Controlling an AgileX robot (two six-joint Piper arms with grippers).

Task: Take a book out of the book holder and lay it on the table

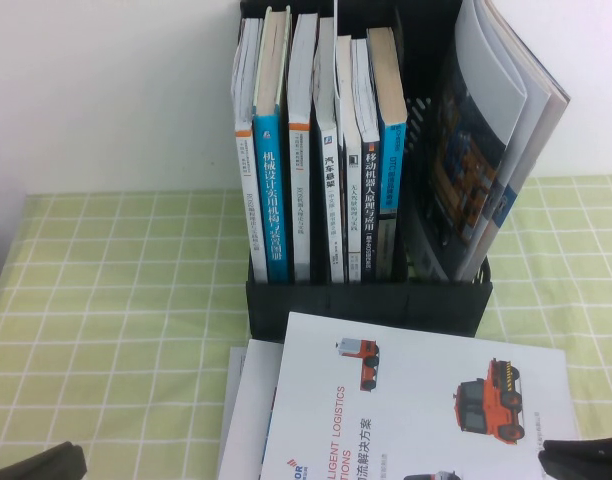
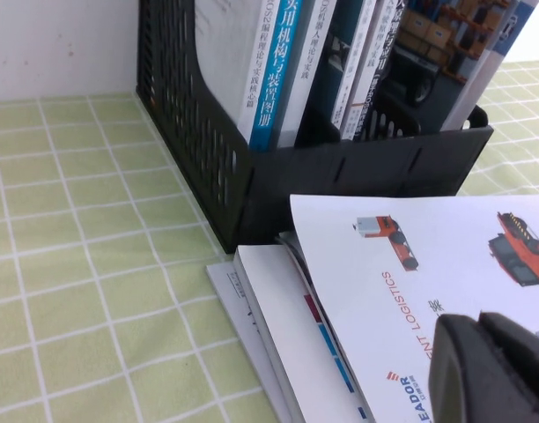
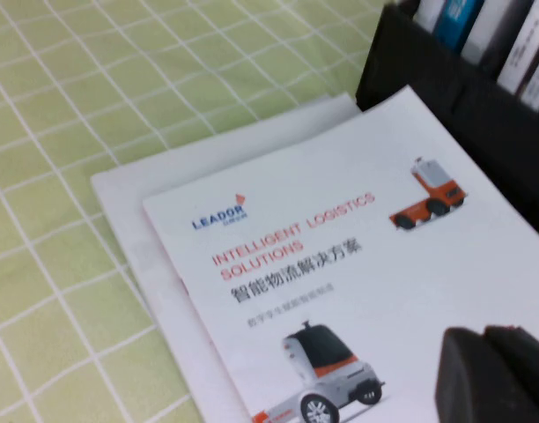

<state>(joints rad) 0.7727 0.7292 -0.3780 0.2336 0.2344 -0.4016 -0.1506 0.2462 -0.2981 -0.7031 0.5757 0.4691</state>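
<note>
1. The book (image 1: 416, 400), white cover up with small red truck pictures and "LOGISTICS" lettering, lies flat on the counter (image 1: 116, 300), just at six o'clock of the book holder (image 1: 366, 300).
2. It rests on top of other white printed matter (image 1: 248, 400) that pokes out at its nine o'clock edge.
3. The black book holder stands upright at twelve o'clock, its slots holding a row of upright books (image 1: 316, 150), some blue-spined, and a glossy magazine (image 1: 486, 140) leaning toward three o'clock.
4. The right gripper (image 1: 584, 460) sits at the book's five o'clock corner, low in the high view; its fingers are closed together, and they are well above the cover, not touching it.
5. The left gripper (image 1: 36, 465) hangs over the pale green checked cloth at seven o'clock, well apart from the book.
</note>
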